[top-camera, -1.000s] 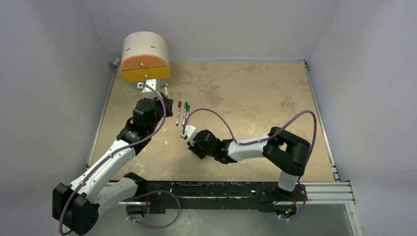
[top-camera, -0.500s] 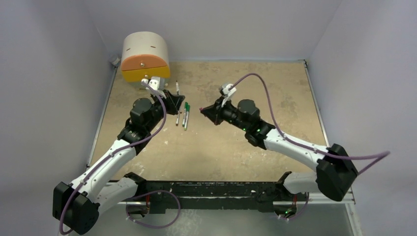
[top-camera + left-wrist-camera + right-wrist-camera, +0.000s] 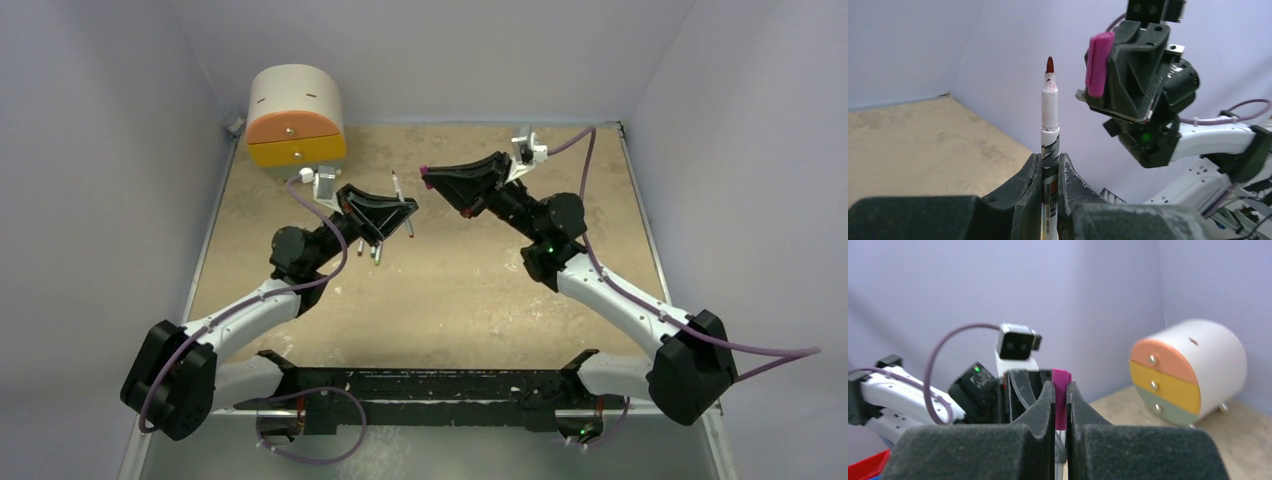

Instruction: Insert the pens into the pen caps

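Observation:
My left gripper [image 3: 405, 207] is raised above the table and shut on a white-grey pen [image 3: 1050, 107] that stands upright between its jaws with its dark red tip uncovered. Opposite it, a short gap away, my right gripper [image 3: 428, 180] is shut on a magenta pen cap [image 3: 1061, 390]. In the left wrist view this cap [image 3: 1099, 64] hangs to the upper right of the pen tip, apart from it. Other pens [image 3: 376, 251] lie on the table under the left gripper, mostly hidden by it. Other pen caps are out of view.
A white drawer unit [image 3: 295, 115] with orange and yellow fronts stands at the back left corner; it also shows in the right wrist view [image 3: 1188, 370]. Purple cables loop off both wrists. Walls close the table on three sides.
The right arm has lifted off the table and swung toward the middle back; the left, already raised, has risen further and moved right. The pen and the magenta cap now face each other in the air; before, only the right gripper was low by the pens.

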### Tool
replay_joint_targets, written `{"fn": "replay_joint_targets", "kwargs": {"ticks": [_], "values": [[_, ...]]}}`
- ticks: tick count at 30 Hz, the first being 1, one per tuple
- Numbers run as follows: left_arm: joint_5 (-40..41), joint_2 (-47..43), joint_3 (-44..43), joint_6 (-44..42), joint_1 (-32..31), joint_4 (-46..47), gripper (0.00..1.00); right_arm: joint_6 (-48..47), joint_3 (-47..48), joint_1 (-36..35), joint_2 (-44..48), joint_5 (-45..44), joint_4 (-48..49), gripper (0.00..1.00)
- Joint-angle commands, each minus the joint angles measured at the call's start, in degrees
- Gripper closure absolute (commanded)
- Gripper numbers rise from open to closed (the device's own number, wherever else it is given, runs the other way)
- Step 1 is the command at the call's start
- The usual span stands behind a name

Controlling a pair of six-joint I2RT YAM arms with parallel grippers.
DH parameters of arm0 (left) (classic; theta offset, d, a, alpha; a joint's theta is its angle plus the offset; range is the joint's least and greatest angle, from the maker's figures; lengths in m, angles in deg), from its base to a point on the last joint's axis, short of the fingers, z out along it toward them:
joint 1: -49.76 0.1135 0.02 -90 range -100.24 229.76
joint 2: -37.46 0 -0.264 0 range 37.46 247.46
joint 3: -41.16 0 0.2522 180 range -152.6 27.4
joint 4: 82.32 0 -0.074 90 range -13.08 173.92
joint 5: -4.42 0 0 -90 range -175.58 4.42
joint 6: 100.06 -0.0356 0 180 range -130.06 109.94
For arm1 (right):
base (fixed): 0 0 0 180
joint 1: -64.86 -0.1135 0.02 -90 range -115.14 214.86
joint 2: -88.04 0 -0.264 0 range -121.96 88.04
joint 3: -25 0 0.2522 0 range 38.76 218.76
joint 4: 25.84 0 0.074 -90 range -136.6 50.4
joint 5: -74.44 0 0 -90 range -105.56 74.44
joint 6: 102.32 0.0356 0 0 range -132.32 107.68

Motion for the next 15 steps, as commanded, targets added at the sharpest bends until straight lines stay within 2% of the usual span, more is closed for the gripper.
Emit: {"fn": "replay_joint_targets", "kwargs": {"ticks": [1,8,15], "values": [[-1.93,1.95,-0.98,4.75,-2.99,16.25,1.0,5.8,5.39,0.79,-1.19,4.88,14.41,1.0],[-2.05,4.99,-3.43,3.68,-6.91,17.44,1.0,7.42,9.23,0.81,-4.53,8.67,18.28,1.0],[-1.96,4.76,-4.32,0.53,-7.31,12.99,1.0,7.21,11.45,0.79,-6.38,11.24,17.86,1.0]]}}
